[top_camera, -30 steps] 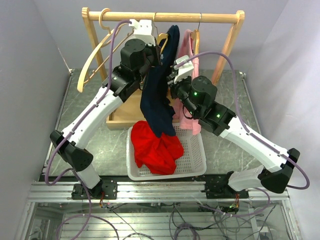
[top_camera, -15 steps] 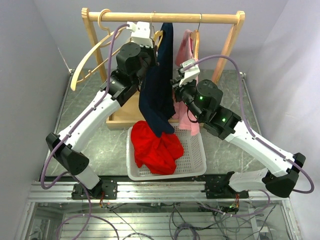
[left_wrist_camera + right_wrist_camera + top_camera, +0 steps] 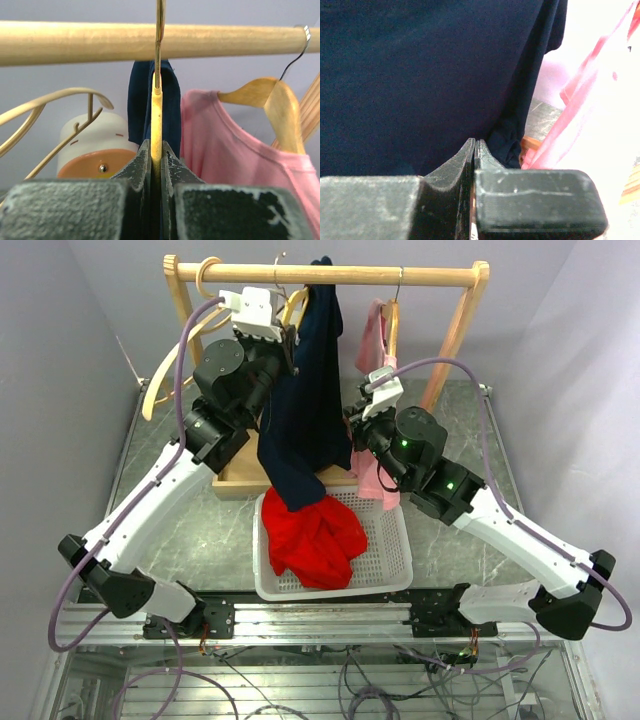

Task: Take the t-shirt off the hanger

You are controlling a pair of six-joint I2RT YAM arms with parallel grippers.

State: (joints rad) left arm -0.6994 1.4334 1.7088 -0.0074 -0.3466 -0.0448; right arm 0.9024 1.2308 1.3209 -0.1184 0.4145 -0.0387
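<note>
A navy t-shirt point(image 3: 300, 430) hangs on a pale wooden hanger point(image 3: 292, 308) just under the wooden rail point(image 3: 400, 277). My left gripper point(image 3: 285, 335) is shut on the hanger's neck point(image 3: 156, 120), with its metal hook rising in front of the rail point(image 3: 75, 42). The left wrist view shows the left gripper point(image 3: 157, 150) and the navy cloth point(image 3: 172, 110) draped behind the hanger. My right gripper point(image 3: 352, 428) is shut beside the shirt's right edge. In the right wrist view the right gripper point(image 3: 474, 145) has no cloth showing between its pads, and the navy shirt point(image 3: 420, 75) fills the background.
A pink t-shirt point(image 3: 375, 480) hangs on another hanger to the right, also in the left wrist view point(image 3: 225, 145). A red garment point(image 3: 315, 540) lies in a white basket point(image 3: 400, 570) below. Empty hangers point(image 3: 170, 370) hang at the rail's left end.
My left arm has carried the hanger and navy shirt up and to the left, closer to the rail. The right gripper has dropped slightly, staying at the shirt's right edge.
</note>
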